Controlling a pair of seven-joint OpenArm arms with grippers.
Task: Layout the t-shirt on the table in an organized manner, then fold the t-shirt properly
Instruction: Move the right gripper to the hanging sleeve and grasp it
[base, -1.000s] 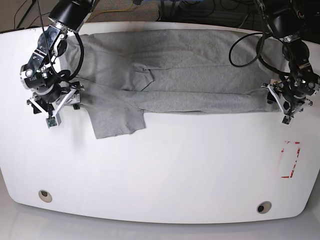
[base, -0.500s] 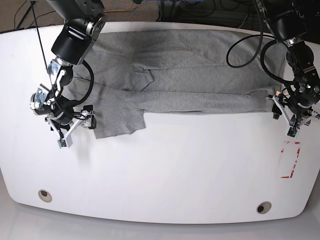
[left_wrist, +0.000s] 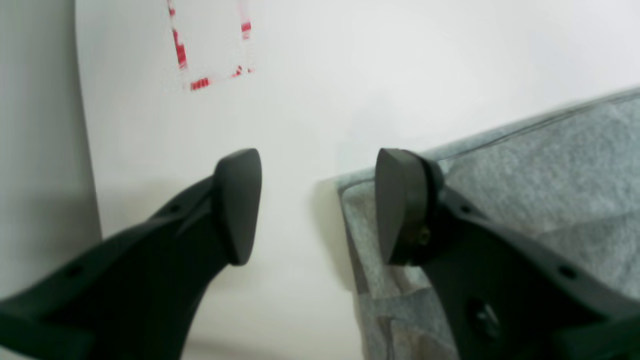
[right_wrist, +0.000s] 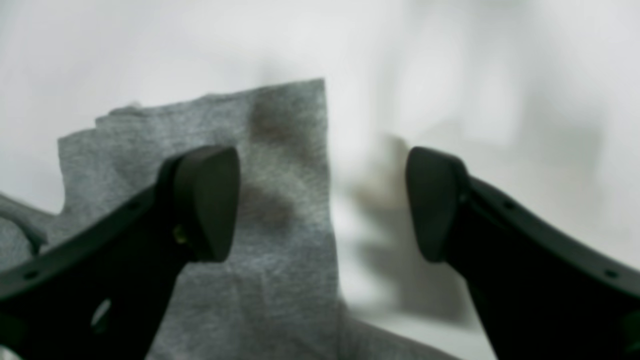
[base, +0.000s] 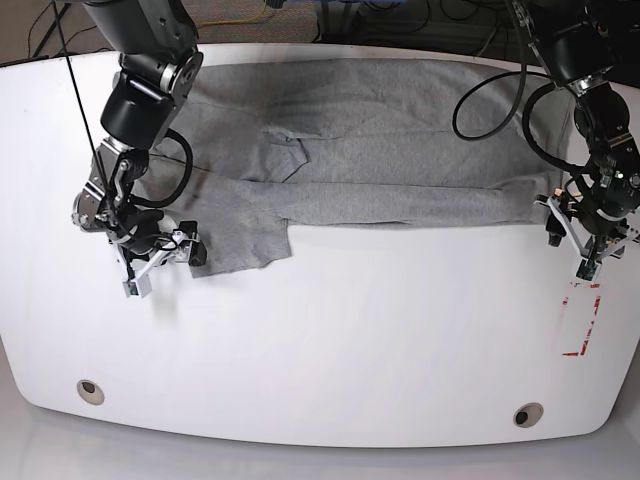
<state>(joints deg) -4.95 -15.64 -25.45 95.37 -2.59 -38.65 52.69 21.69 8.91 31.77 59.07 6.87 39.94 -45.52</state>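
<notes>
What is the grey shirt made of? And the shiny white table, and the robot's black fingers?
The t-shirt looks like soft knit fabric, probably cotton: speckled grey, fuzzy, creased. The table seems to be glossy, hard laminate or plastic: it shows smooth reflections. The fingers of the left gripper look like matte black moulded plastic, maybe rubber pads; I can't tell for sure.

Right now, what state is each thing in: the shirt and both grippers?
t-shirt: lying on the table, folded lengthwise into a band, one sleeve sticking out toward the front, not held.
left gripper: open, empty, one finger beside the shirt's corner and one over it.
right gripper: open, empty, above the sleeve's edge.
</notes>
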